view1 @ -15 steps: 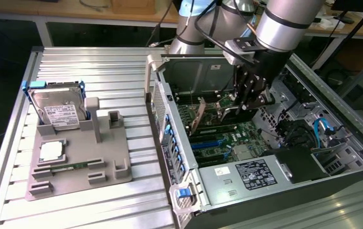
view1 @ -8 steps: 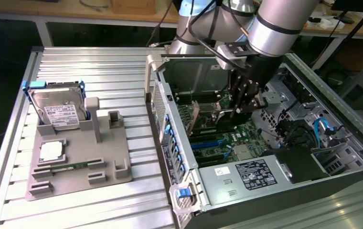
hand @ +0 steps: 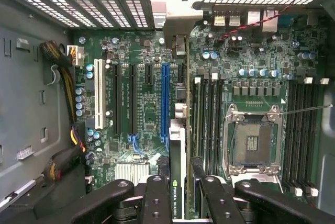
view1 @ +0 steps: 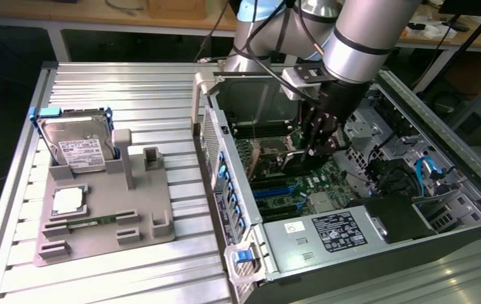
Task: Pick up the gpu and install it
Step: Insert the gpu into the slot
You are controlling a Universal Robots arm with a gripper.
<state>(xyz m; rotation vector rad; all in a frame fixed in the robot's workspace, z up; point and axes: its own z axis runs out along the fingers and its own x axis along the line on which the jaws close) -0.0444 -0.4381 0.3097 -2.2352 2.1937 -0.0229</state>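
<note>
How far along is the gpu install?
Done: the gpu is picked up and inside the open case. In hand: the gripper is shut on it, edge-on over the motherboard, beside the blue slot. Left: seating it. I can't tell whether it has entered a slot.

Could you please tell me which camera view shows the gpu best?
The wrist view: the gpu is seen edge-on, gripped in the claw, with the motherboard behind it. In the exterior view, the claw covers most of the gpu.
</note>
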